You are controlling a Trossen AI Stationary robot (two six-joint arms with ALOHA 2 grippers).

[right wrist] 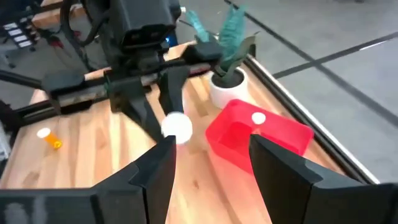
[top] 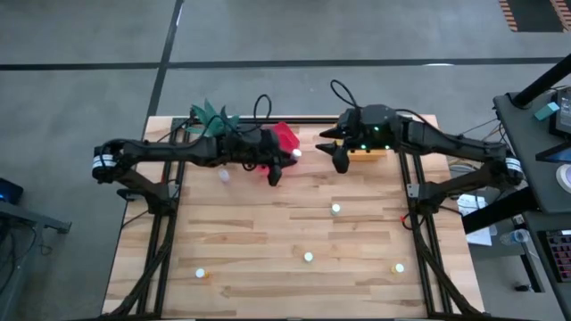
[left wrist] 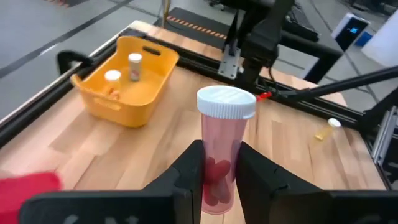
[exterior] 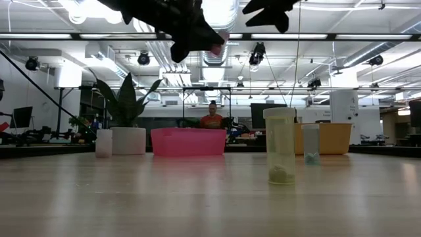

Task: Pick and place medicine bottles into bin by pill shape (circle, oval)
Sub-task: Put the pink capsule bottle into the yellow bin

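Observation:
My left gripper (top: 278,169) hangs in the air just right of the red bin (top: 284,137), shut on a medicine bottle (left wrist: 219,163) with a pinkish body, red pills inside and a white cap (top: 294,153). My right gripper (right wrist: 211,177) is open and empty, raised beside the yellow bin (top: 373,155), facing the left gripper. The yellow bin (left wrist: 124,81) holds two bottles and the red bin (right wrist: 258,137) holds one (right wrist: 258,118). Several more bottles stand on the table, among them two (top: 335,209) (top: 308,257) near the middle. My left gripper pinches the lower half of the bottle's body (left wrist: 217,180) between its two fingers (left wrist: 189,171). The fingers come nearly level from the table's left side and lie across the bottle. The bottle stands roughly upright, cap up, lifted clear of the table.
A white plant pot (right wrist: 227,87) with green leaves stands at the far edge left of the red bin. Loose bottles (top: 223,176) sit near the front edge (top: 201,273) (top: 399,267) and under the left arm. A person (exterior: 212,118) is in the room behind.

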